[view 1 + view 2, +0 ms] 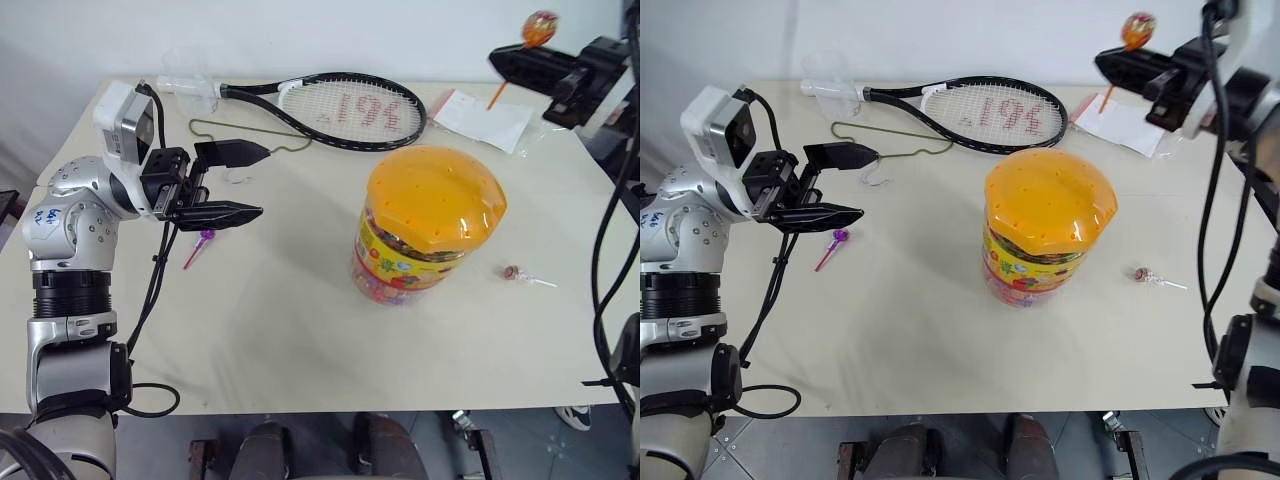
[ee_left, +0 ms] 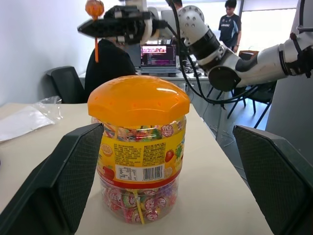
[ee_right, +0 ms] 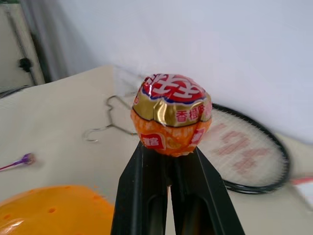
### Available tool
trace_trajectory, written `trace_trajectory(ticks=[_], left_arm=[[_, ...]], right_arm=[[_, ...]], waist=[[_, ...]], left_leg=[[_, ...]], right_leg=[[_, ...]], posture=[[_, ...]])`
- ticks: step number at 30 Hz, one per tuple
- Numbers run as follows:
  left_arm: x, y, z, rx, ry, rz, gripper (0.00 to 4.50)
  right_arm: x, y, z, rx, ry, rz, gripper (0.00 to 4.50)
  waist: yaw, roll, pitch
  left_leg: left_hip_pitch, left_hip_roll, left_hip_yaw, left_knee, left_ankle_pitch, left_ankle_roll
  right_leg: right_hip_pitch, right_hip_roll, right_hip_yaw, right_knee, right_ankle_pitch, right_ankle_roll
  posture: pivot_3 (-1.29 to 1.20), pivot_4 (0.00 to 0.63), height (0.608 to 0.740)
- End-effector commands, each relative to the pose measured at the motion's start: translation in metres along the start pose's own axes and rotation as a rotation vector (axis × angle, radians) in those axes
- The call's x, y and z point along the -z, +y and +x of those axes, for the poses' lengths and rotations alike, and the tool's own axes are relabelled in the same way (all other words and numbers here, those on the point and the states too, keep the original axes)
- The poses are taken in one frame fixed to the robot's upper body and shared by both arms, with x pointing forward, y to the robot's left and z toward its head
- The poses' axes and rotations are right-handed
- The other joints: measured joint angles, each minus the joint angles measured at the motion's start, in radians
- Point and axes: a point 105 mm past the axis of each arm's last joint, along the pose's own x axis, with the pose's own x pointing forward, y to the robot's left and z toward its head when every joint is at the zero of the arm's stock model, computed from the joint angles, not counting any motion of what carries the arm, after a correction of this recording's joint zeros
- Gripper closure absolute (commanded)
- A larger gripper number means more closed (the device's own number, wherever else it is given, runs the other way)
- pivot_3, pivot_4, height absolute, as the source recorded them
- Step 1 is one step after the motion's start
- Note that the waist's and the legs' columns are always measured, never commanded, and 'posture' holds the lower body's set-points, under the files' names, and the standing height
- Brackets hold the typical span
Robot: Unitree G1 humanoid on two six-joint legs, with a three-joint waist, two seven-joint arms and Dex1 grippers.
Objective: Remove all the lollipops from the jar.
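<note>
reading "196" on racket (image 1: 350, 108) strings.

- The racket (image 1: 352, 108) strings carry red digits, seen upside down, reading about "961".
- The orange lollipop (image 3: 171, 115) wrapper bears Chinese characters; I cannot read them surely.
- The jar (image 2: 139, 147) label shows a barcode, its small print illegible.

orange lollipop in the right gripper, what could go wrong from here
The right gripper is shut on the orange lollipop by its thin stick, just under the head, held high over the table's far right corner; a loose pinch could let it slip and fall off the edge. When it comes down, it could land on the plastic bag or nudge the brownish lollipop lying beside the jar.
</note>
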Motion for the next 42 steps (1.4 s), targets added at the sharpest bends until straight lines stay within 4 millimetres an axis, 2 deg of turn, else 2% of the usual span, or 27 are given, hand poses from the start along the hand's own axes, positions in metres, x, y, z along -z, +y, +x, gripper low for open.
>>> trace_trajectory(ticks=[1,2,5,6,9,11,13,18,21,26,32,35,42], left_arm=[[-0.007,0.003,-0.002,-0.024,0.031,0.050,0.00],[-0.007,0.002,-0.003,-0.026,0.032,0.051,0.00],[-0.005,0.005,-0.007,-0.061,0.058,0.032,0.00],[-0.005,0.005,-0.008,-0.070,0.062,0.028,0.00],[0.005,0.018,-0.013,-0.149,0.115,-0.012,0.00],[0.009,0.020,-0.016,-0.166,0.128,-0.039,0.00],[0.014,0.022,-0.017,-0.185,0.145,-0.069,0.00],[0.017,0.025,-0.015,-0.223,0.152,-0.115,0.00],[0.019,0.025,-0.016,-0.244,0.161,-0.122,0.00],[0.029,0.021,-0.027,-0.296,0.224,-0.089,0.00],[0.039,0.017,-0.035,-0.310,0.246,-0.084,0.00],[0.040,0.019,-0.035,-0.319,0.245,-0.077,0.00],[0.038,0.021,-0.034,-0.335,0.220,-0.068,0.00]], right_arm=[[-0.007,-0.037,-0.041,0.225,0.005,-0.034,4.48],[-0.003,-0.042,-0.048,0.259,0.027,-0.031,4.48],[0.041,-0.064,-0.085,0.422,0.206,0.037,4.48],[0.051,-0.067,-0.094,0.454,0.250,0.046,4.48],[0.100,-0.070,-0.120,0.509,0.429,0.093,4.48],[0.127,-0.070,-0.129,0.526,0.506,0.127,4.48],[0.149,-0.068,-0.130,0.530,0.540,0.175,4.48],[0.182,-0.071,-0.122,0.537,0.575,0.231,4.48],[0.191,-0.079,-0.123,0.562,0.576,0.247,4.48],[0.191,-0.100,-0.148,0.646,0.580,0.255,4.48],[0.219,-0.111,-0.180,0.723,0.695,0.283,4.48],[0.229,-0.112,-0.182,0.732,0.713,0.295,3.77],[0.229,-0.109,-0.182,0.714,0.714,0.298,1.35]], waist=[[0.003,0.000,0.000],[0.003,0.000,0.000],[0.001,0.000,0.000],[0.002,0.000,0.000],[0.001,0.000,0.000],[-0.002,0.001,0.000],[-0.006,0.001,0.000],[-0.005,0.001,0.000],[-0.003,0.001,0.000],[0.000,0.001,0.000],[-0.004,0.001,0.000],[-0.005,0.001,0.000],[-0.004,0.001,0.000]], left_leg=[[0.000,0.000,0.000,0.000,0.000,0.000],[-0.001,0.000,0.000,0.000,0.000,0.000],[-0.001,0.000,0.000,0.000,0.000,0.000],[-0.001,0.000,0.000,0.000,0.000,0.000],[-0.002,0.000,0.000,0.000,0.000,0.000],[-0.001,0.000,0.000,0.000,0.000,0.000],[-0.001,0.000,0.001,0.000,0.000,0.000],[0.000,0.000,0.001,0.000,0.000,0.000],[0.000,0.000,0.001,0.000,0.000,0.000],[0.000,0.000,0.001,0.000,0.000,0.000],[0.000,0.000,0.001,0.000,0.000,0.000],[0.001,0.000,0.002,0.000,0.000,0.000],[0.001,0.000,0.002,0.000,0.000,0.000]], right_leg=[[0.000,0.000,0.000,0.000,0.000,0.000],[0.000,0.000,-0.001,-0.001,0.000,0.000],[0.000,0.000,-0.001,-0.001,0.000,0.000],[0.000,0.000,-0.001,-0.001,0.000,0.000],[-0.001,0.000,-0.001,-0.001,0.000,0.000],[-0.001,0.000,-0.001,0.000,0.000,0.000],[-0.001,0.000,0.000,0.000,0.000,0.000],[-0.001,0.000,0.001,0.001,0.000,0.000],[-0.001,0.000,0.001,0.001,0.000,0.000],[-0.001,0.000,0.001,0.000,0.000,0.000],[0.000,0.000,0.001,0.000,0.000,0.000],[0.000,0.000,0.001,0.000,0.000,0.000],[0.000,0.000,0.001,0.000,0.000,0.000]], posture=[[0.00,0.150,0.740],[0.00,0.150,0.740],[0.00,0.150,0.740],[0.00,0.150,0.740],[0.00,0.150,0.740],[0.00,0.150,0.740],[0.00,0.150,0.740],[0.00,0.150,0.740],[0.00,0.150,0.740],[0.00,0.150,0.740],[0.00,0.150,0.740],[0.00,0.150,0.740],[0.00,0.150,0.740]])
